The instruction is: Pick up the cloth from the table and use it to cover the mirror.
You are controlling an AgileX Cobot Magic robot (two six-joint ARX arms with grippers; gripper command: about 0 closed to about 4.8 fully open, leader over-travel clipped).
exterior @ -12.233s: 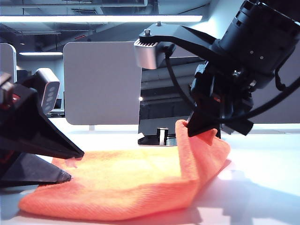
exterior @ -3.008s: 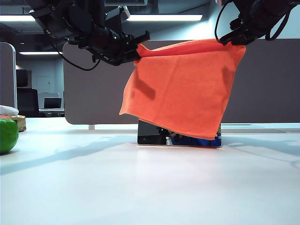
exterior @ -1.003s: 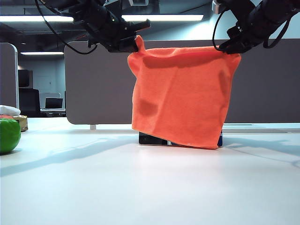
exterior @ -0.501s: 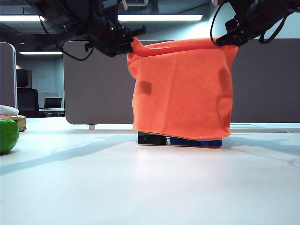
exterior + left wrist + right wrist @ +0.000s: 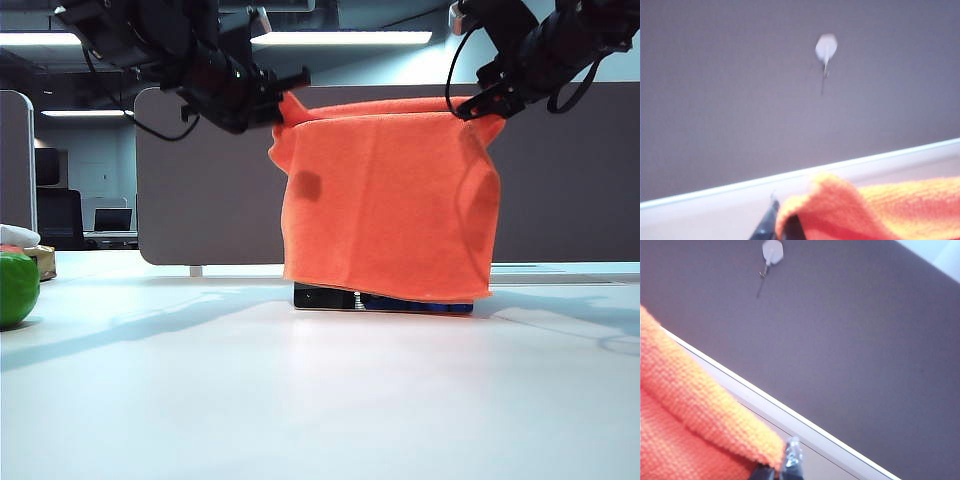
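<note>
cloth (image 5: 385,195) has dropped since a second ago: it now hangs square over the mirror (image 5: 385,299), hem slanting lower to the right, top edge folded back over the mirror's top. only the dark base strip shows under the hem, so the cover looks basically done; next is release.

cloth's long axis runs 12 to 6, face toward the camera, sitting at 12 o'clock of the white table (image 5: 320,400).

left gripper (image 5: 285,105), up at 10 o'clock, is clamped on the cloth's top left corner. right gripper (image 5: 478,103), at 2 o'clock, is clamped on the top right corner.

green round object (image 5: 15,288) sits far off at 9 o'clock.
</note>
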